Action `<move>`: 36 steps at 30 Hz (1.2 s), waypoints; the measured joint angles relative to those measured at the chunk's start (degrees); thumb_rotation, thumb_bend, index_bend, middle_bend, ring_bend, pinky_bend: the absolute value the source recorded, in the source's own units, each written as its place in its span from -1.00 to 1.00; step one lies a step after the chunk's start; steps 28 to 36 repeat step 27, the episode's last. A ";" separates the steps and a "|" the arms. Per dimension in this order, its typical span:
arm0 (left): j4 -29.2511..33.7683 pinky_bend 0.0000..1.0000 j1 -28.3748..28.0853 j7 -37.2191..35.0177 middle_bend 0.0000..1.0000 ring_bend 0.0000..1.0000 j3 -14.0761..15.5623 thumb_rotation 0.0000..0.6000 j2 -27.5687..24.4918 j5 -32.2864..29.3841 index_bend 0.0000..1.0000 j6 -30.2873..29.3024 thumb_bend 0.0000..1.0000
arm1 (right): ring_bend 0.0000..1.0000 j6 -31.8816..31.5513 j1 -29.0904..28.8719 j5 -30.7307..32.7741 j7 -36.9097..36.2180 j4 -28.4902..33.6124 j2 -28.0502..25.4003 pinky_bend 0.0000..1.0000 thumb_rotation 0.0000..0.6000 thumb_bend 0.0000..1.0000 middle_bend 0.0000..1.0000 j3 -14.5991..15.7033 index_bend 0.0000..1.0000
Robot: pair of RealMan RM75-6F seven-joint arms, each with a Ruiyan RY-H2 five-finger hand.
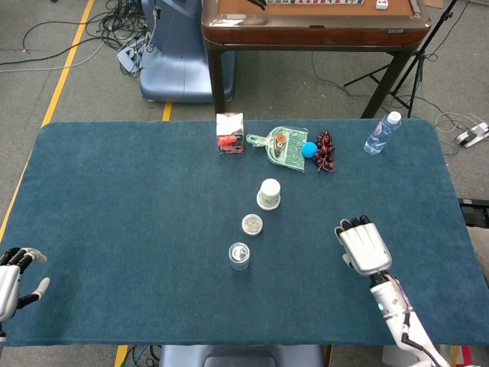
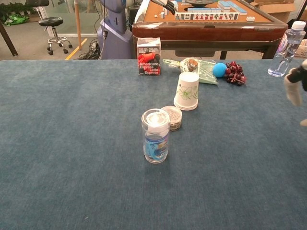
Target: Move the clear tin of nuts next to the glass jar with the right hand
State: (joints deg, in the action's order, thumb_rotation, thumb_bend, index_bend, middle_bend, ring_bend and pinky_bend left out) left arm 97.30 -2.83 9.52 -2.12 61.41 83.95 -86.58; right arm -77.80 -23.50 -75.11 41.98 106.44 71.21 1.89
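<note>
The clear tin of nuts (image 1: 252,224) (image 2: 172,117) stands on the blue table just behind and right of the glass jar (image 1: 240,255) (image 2: 156,135), almost touching it in the chest view. My right hand (image 1: 363,245) (image 2: 296,89) hovers well to the right of both, empty, fingers apart. Only its edge shows at the right border of the chest view. My left hand (image 1: 15,281) hovers over the table's near left edge, fingers spread, holding nothing.
An upturned paper cup (image 1: 268,193) (image 2: 187,91) stands behind the tin. Along the far edge sit a red-and-white box (image 1: 230,133), a green packet (image 1: 283,147), a blue ball (image 1: 309,149), dark grapes (image 1: 325,151) and a water bottle (image 1: 382,133).
</note>
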 measured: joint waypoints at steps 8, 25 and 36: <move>0.34 -0.09 0.15 1.66 -0.28 -0.48 0.78 1.00 0.30 1.39 -0.22 -0.34 -0.42 | -0.27 -8.80 9.21 -7.95 -9.64 0.34 -6.98 -0.33 1.00 -0.94 -0.20 5.29 0.12; 0.27 -0.09 -0.38 3.06 -0.28 -0.48 0.82 1.00 1.26 2.70 -0.24 -0.17 -0.42 | -0.28 -11.96 16.15 -10.49 -20.11 -3.41 -11.42 -0.33 1.00 -0.90 -0.22 4.41 0.11; 0.10 -0.09 -0.48 3.27 -0.28 -0.48 0.87 1.00 1.47 2.49 -0.24 0.21 -0.42 | -0.28 -11.15 16.29 -9.92 -20.92 -3.57 -11.67 -0.33 1.00 -0.90 -0.22 3.81 0.11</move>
